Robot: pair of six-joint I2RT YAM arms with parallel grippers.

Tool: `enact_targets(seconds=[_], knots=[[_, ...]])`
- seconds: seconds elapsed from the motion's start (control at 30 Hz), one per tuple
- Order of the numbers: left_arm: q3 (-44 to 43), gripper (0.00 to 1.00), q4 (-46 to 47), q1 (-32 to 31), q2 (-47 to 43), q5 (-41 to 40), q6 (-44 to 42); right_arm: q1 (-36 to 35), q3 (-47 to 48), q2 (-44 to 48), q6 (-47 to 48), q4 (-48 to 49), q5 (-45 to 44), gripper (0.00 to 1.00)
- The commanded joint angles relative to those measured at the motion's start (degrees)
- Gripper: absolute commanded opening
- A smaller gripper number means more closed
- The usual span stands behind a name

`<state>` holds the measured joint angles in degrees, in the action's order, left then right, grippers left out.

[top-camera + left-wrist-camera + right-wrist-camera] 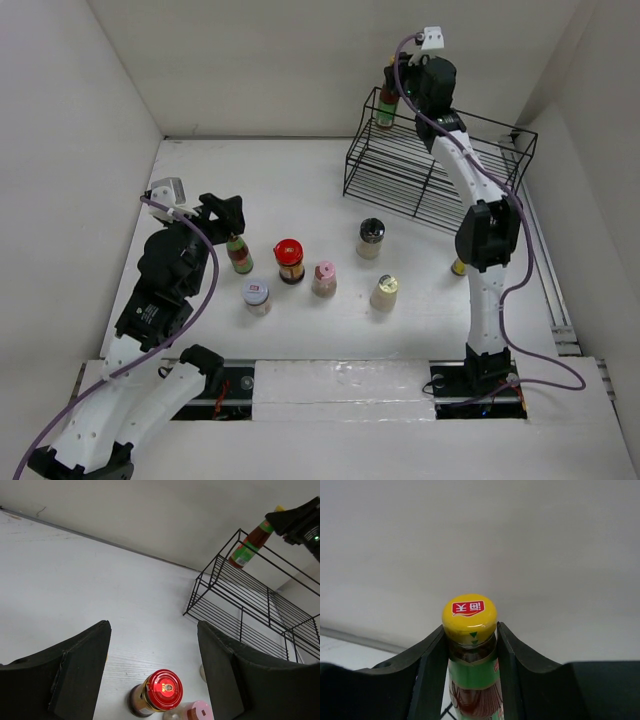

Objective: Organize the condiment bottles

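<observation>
A slim dark sauce bottle with a yellow cap and a green label (470,615) is clamped at the neck, just under the cap, between the two black fingers of the right tool (470,642). The fingers press on both sides of the neck and the bottle stands upright between them. In the top view this bottle is at the rear left corner of the black wire rack (440,170), at the level of its upper tier. Whether its base rests on the wires cannot be told.

The other bottles stand on the white surface (200,170) in front of the rack. A second slim dark sauce bottle (239,254) is farthest left, with a red-lidded glass jar (290,260) just to its right. A white-lidded jar (257,296) sits nearer the arm bases, between those two. A pink-capped shaker (324,279) is next to the red-lidded jar, and a cream-capped shaker (384,293) stands further right. A grey-capped shaker (370,238) stands behind these two, nearest the rack. A small yellow-brown bottle (458,267) shows partly behind the right arm, near the rack's front right side.

The left tool (152,625) has its fingers spread wide apart with nothing between them. It hangs high above the white surface. In its wrist view the red-lidded jar and the pink-capped shaker lie low in the gap.
</observation>
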<state>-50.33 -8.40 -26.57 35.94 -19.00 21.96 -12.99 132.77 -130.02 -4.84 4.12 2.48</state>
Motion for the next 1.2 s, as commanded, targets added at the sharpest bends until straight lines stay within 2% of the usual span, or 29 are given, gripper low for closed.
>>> enact_targets(seconds=[0.0,0.1,0.2,0.23,0.27,0.33,0.37,0.5,0.63,0.7,0.73,0.77,0.8,0.87,0.93,0.97,1.03,1.07,1.17], knots=[[0.1,0.66,2.8,-0.1,0.0,0.4,-0.2,-1.2,-2.8,3.4,-1.0,9.3,-0.7,0.22],[0.1,0.66,2.8,-0.1,-0.5,0.4,-0.2,-1.2,-5.1,3.9,-0.5,9.3,-0.7,0.28],[0.1,0.66,2.8,-0.1,-0.5,0.4,-0.2,-1.2,-7.1,4.5,-0.5,9.3,-0.2,0.4],[0.1,0.66,2.8,-0.1,-0.5,0.4,-0.2,-1.2,-7.8,5.2,-0.5,9.3,-0.2,0.45],[0.1,0.66,2.8,-0.1,-0.5,0.4,-0.2,-1.2,-8.9,5.2,-0.5,9.3,-0.2,0.58],[0.1,0.66,2.8,-0.1,-0.5,0.4,-0.2,-1.2,-8.9,7.3,-0.5,9.9,-0.2,0.67],[0.1,0.66,2.8,-0.1,-0.5,0.4,-0.2,-1.2,-9.5,8.0,-0.5,9.9,-0.2,0.75],[0.1,0.66,2.8,-0.1,-0.5,0.4,-0.2,-2.4,-11.3,13.7,2.4,9.9,-0.7,0.89],[0.1,0.66,2.2,-0.1,-1.6,-1.3,0.4,-4.6,-18.8,22.5,4.6,9.9,0.2,0.9],[0.1,0.66,2.2,-0.1,-2.1,-3.2,0.9,-6.0,-23.8,25.8,5.2,10.8,3.5,0.75],[0.1,0.66,2.2,-0.1,-2.6,-3.9,1.4,-7.9,-26.7,27.3,5.2,11.5,5.7,0.49],[0.1,0.66,2.2,-0.1,-2.6,-4.7,1.4,-9.1,-32.0,29.4,5.2,12.1,8.0,0.29],[0.1,0.66,2.2,-0.1,-2.6,-5.2,2.1,-10.5,-34.5,30.0,5.2,12.9,10.2,0.17],[0.7,0.66,2.2,-0.1,-3.3,-7.2,2.9,-16.0,-40.5,30.5,5.2,13.5,15.9,0.05],[0.7,0.66,1.6,-0.1,-3.9,-8.7,2.9,-20.2,-44.1,30.5,5.2,15.1,18.7,0.05],[0.7,0.66,1.5,-0.1,-3.9,-9.5,3.5,-23.9,-45.4,30.0,5.9,15.7,20.1,0.16],[0.7,0.66,0.8,-0.1,-4.5,-9.5,3.5,-26.9,-47.0,28.2,6.7,15.7,22.3,0.36],[0.7,0.66,0.8,-0.1,-5.1,-9.5,3.5,-29.1,-47.0,27.5,6.7,15.7,24.7,0.56],[1.2,0.66,1.4,-0.1,-5.6,-10.7,4.1,-31.7,-47.0,24.5,8.1,14.7,27.6,0.72]])
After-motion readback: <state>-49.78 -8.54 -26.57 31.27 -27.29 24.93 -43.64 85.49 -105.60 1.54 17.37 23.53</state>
